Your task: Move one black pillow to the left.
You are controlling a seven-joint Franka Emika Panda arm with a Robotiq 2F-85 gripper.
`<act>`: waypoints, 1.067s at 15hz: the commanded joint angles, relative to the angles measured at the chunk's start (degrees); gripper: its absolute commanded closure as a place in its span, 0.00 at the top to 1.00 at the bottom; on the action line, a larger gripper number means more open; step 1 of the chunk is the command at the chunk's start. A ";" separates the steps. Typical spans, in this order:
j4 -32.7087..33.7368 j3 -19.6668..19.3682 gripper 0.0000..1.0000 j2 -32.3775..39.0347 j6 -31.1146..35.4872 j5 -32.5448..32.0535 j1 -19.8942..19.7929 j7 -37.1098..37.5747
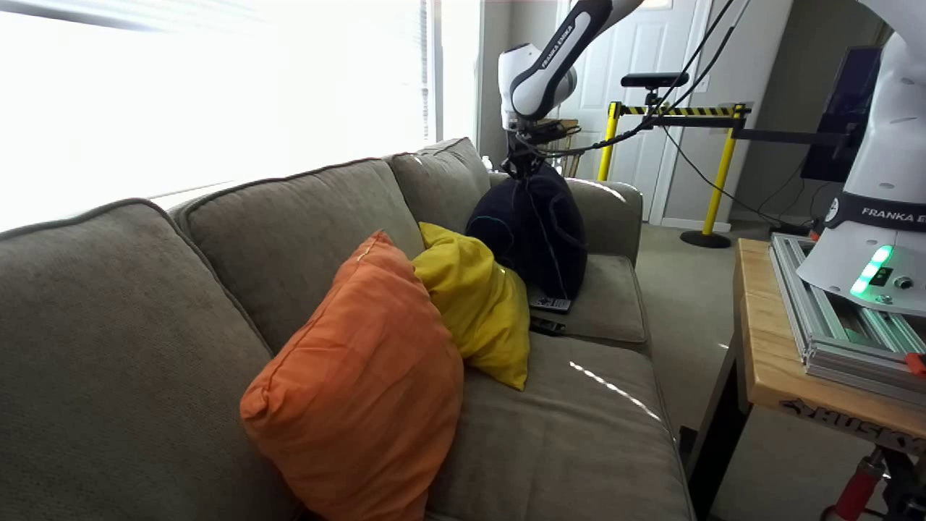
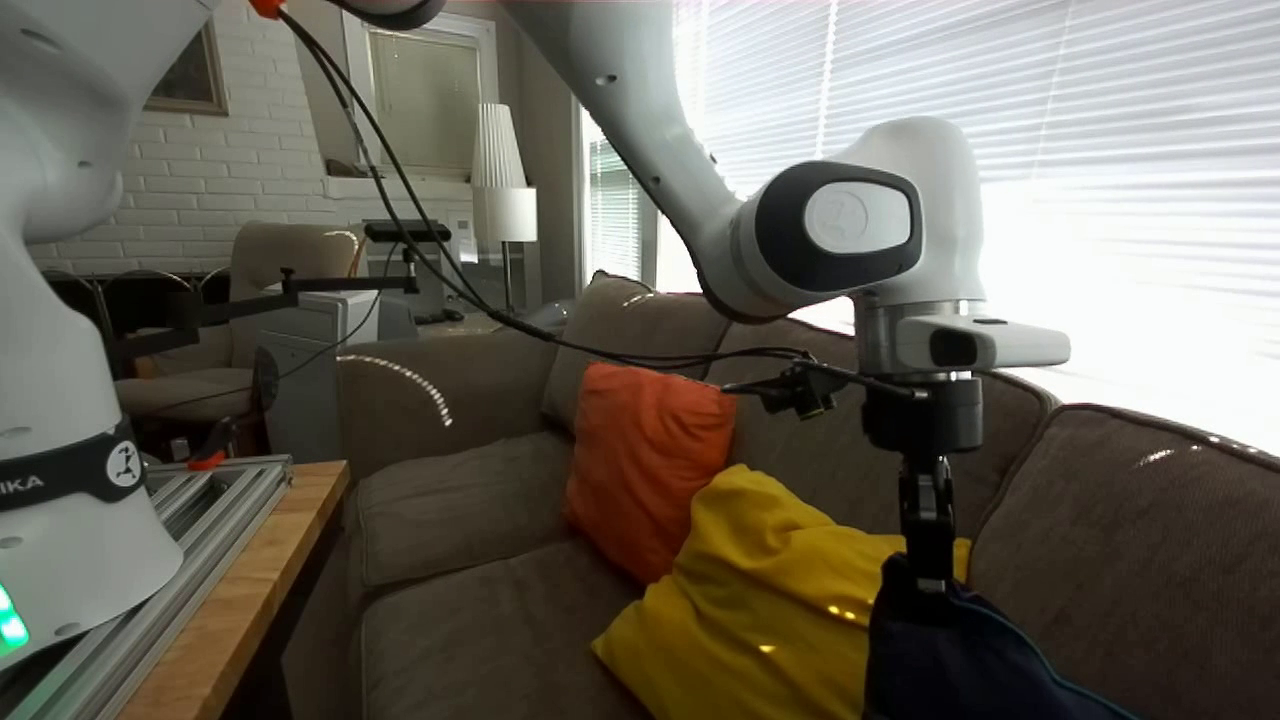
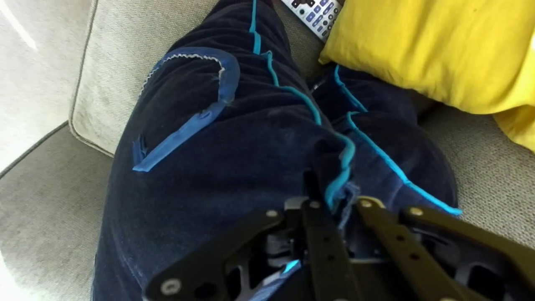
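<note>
Fingers [image 3: 334, 271] pinch the black pillow's [image 3: 230, 163] seamed top edge on the sofa surface [image 1: 550, 449] beside the yellow pillow [image 3: 418, 50], a slim hold that could slip if the heavy-looking bulk snags while dragged.

Blk plw [image 3: 200, 179]: dk navy, teal-seamed | org plw [image 1: 362, 391]: solid | yel plw [image 1: 470, 304]: solid | sofa [image 1: 564, 427]: gry-brn | barrier band [image 1: 712, 112]: blk/yel stripes

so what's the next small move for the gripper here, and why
Probably a short lift: the black two-finger gripper appears to pinch the top of the large soft dark navy pillow, which seems to rest on the grey-brown fabric sofa, with the smaller yellow cloth pillow close beside it, so dragging sideways might catch.
</note>
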 commanded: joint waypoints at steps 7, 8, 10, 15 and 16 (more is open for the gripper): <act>3.60 -0.98 0.02 -6.47 -16.79 -2.98 0.76 2.65; 3.38 -1.01 0.02 -7.82 -18.56 -3.54 0.72 2.48; 2.85 -0.84 0.02 -10.53 -22.39 -4.78 0.72 2.67; 1.11 1.51 0.02 -17.57 -30.31 -6.86 0.56 2.21; 1.14 2.27 0.02 -18.73 -32.33 -6.74 0.50 1.93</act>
